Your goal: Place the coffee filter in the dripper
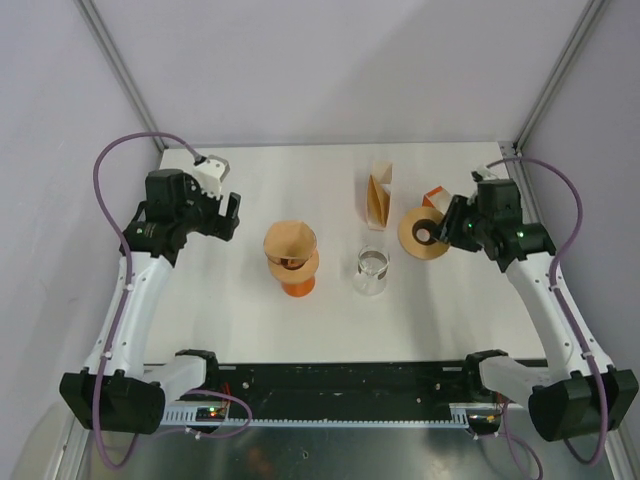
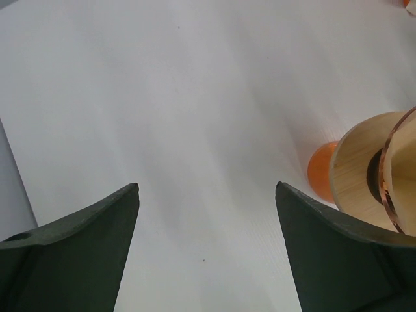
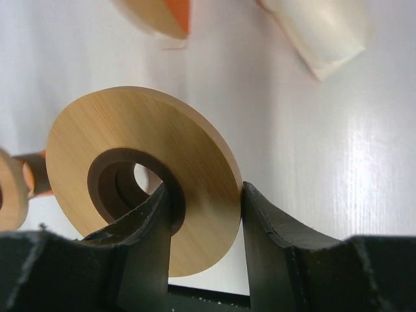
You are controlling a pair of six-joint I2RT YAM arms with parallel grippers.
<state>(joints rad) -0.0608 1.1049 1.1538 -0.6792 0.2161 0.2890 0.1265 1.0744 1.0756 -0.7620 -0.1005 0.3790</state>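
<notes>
**1. Glass beaker** (image 1: 371,270). Upright on the tabletop (image 1: 250,330), nearest the arm bases, just right of the dripper.

**2. Dripper** (image 1: 291,262). Upright, with an orange foot, a wooden collar and the cone mouth upward. Whether paper already lines the cone cannot be told.

**3. Right gripper** (image 3: 207,188). Jaws closed on a wooden ring (image 3: 130,123), one finger through its hole and the other on the outer rim. It sits right of the beaker.

**4. Left gripper** (image 2: 208,186). Jaws spread wide with nothing between them, over bare tabletop left of the dripper.

**5. Coffee filter** (image 1: 378,196). Apparently the folded tan-and-cream paper standing on edge farthest back, behind the beaker and apart from the dripper.
- Handling: judged very light, thin and limp, easily creased or torn. Sheets may cling together.
- Hold: best taken at a free upper edge or corner with a shallow pinch, one sheet only, then lowered point-first into the cone.
- Access: the right gripper is occupied. The left is free, but the dripper stands between it and the paper.
</notes>
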